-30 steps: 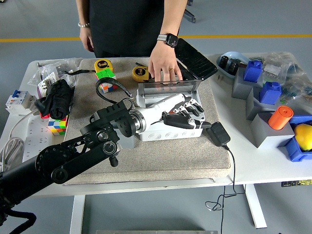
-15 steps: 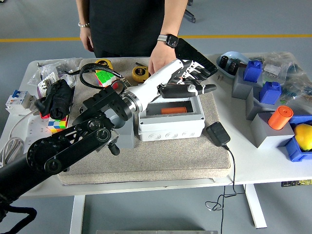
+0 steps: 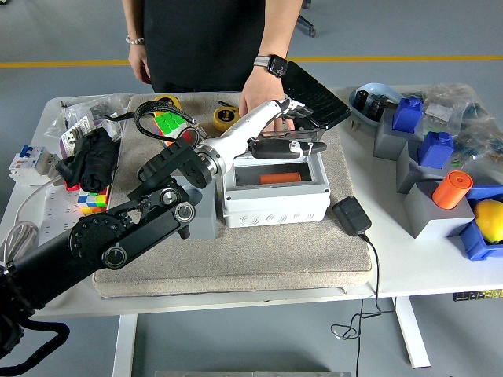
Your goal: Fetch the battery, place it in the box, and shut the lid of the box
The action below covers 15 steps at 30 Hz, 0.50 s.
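Observation:
The white box [image 3: 275,203] stands open on the grey mat [image 3: 236,255]. The orange battery [image 3: 277,178] lies inside it. Its grey lid [image 3: 317,146] stands up at the back edge, mostly hidden by my hand. My left hand [image 3: 301,133] is above the back of the box at the lid, with fingers extended and the thumb [image 3: 287,148] lying along the rim, holding nothing. A person's hand [image 3: 262,97] with a watch rests just behind the lid. My right hand is out of view.
A black adapter [image 3: 351,214] with its cable lies right of the box. A black textured case [image 3: 316,94], yellow tape measures [image 3: 225,118] and a cube [image 3: 168,124] lie behind. Blue and grey blocks [image 3: 416,145], an orange cylinder [image 3: 452,188] and a yellow ball [image 3: 490,220] fill the right side.
My left hand rose out of the box, leaving the battery inside, then moved back toward the lid. The person's hand stayed behind the lid.

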Each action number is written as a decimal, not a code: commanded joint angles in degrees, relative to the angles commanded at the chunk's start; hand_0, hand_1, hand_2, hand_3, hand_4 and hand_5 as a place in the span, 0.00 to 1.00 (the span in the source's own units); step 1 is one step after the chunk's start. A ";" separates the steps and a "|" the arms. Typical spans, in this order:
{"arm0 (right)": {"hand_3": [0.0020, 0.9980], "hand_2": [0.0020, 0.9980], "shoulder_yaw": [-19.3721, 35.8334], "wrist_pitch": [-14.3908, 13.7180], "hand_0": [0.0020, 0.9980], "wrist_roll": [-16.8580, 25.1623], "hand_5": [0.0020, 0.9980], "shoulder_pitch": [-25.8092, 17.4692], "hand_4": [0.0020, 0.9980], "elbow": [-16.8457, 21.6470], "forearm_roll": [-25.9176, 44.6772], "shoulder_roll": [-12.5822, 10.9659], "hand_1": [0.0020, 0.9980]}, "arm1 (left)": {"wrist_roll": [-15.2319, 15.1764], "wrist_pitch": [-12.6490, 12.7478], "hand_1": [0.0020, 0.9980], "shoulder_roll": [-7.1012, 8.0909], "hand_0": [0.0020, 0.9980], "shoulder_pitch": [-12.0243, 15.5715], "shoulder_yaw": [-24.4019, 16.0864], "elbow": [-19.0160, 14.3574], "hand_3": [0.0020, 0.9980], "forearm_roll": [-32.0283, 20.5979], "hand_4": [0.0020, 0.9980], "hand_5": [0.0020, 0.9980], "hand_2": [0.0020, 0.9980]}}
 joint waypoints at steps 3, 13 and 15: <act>0.58 0.64 0.24 -0.08 0.58 0.12 0.47 0.04 0.95 0.08 -0.18 0.04 0.63 | 2.23 -1.66 0.87 0.20 0.93 0.33 0.44 -0.40 0.79 0.37 1.00 0.61 0.82; 0.58 0.64 0.91 -0.32 0.58 0.28 0.47 0.19 0.95 0.47 -1.05 -0.01 0.63 | 5.61 -4.62 0.67 0.42 0.65 1.25 1.03 -4.92 0.72 -0.74 1.00 0.62 0.66; 0.58 0.64 0.90 -0.31 0.58 0.25 0.47 0.17 0.95 0.45 -1.02 0.00 0.63 | 5.78 -4.80 0.67 0.32 0.65 1.30 1.42 -5.43 0.72 -1.09 1.00 0.62 0.66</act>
